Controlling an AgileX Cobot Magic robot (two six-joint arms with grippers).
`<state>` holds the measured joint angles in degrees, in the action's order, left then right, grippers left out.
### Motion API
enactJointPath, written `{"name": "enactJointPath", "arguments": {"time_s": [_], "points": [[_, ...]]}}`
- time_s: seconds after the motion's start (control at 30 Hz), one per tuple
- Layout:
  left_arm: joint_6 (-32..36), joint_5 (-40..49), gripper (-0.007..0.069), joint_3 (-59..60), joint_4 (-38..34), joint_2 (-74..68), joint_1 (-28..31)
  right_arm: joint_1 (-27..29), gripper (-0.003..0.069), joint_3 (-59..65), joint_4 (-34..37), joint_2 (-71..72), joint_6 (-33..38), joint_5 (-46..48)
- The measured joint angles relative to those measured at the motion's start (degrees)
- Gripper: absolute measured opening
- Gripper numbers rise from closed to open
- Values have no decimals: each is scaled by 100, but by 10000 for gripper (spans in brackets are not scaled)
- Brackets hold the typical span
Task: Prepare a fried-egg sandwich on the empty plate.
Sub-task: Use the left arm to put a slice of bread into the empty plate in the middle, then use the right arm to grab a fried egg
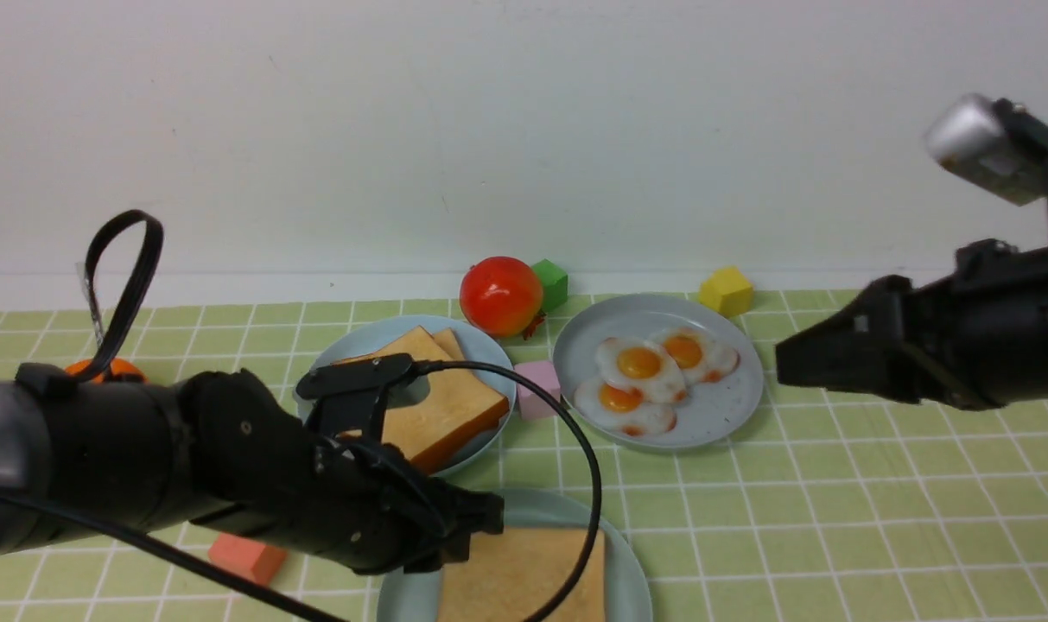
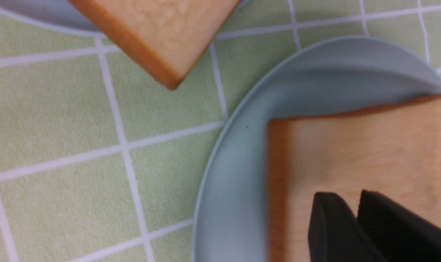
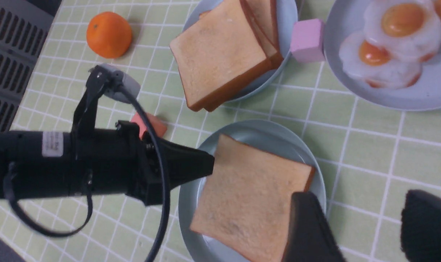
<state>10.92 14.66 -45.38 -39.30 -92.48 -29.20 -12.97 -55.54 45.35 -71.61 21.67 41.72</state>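
Note:
The pale mint-green plate (image 1: 631,570) sits at the near middle of the table. One golden-tan toast slice (image 1: 524,574) lies flat on it, also seen in the left wrist view (image 2: 351,145) and right wrist view (image 3: 249,196). My left gripper (image 1: 493,514) is slightly open and holds nothing, with its tip just over the slice's left edge (image 2: 345,198). My right gripper (image 1: 783,363) is open and empty, held high to the right of the egg plate; its view looks down on the slice. Three fried eggs (image 1: 644,376) lie on a greyer-blue plate (image 1: 731,406).
A stack of toast slices (image 1: 441,406) lies on the back-left plate (image 1: 342,363). A pink cube (image 1: 536,389) stands between the two back plates. A pomegranate (image 1: 500,295), green cube (image 1: 551,283), yellow cube (image 1: 727,291), orange (image 1: 100,370) and salmon block (image 1: 247,557) lie around.

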Motion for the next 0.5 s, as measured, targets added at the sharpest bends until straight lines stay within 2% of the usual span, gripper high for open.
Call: {"name": "enactJointPath", "arguments": {"time_s": [0.03,0.07,0.1,0.13,0.23,0.4,0.5], "points": [[0,-68,211,0,100,54,0,-54,436,0,221,-228,-34,-240],[0,-79,218,0,122,61,0,-59,436,0,221,-267,-34,-240],[0,-85,292,0,333,193,5,-81,470,0,541,-616,-41,-529],[0,-85,300,0,355,212,14,-81,470,0,541,-654,-41,-529],[0,296,409,-56,763,656,122,-74,494,-6,962,-1374,-75,-1247],[-10,1116,432,-397,1182,1196,157,64,497,-227,1275,-2311,-438,-1551],[-15,1675,403,-759,1321,1633,157,153,497,-549,1665,-3094,-855,-1817]]}}
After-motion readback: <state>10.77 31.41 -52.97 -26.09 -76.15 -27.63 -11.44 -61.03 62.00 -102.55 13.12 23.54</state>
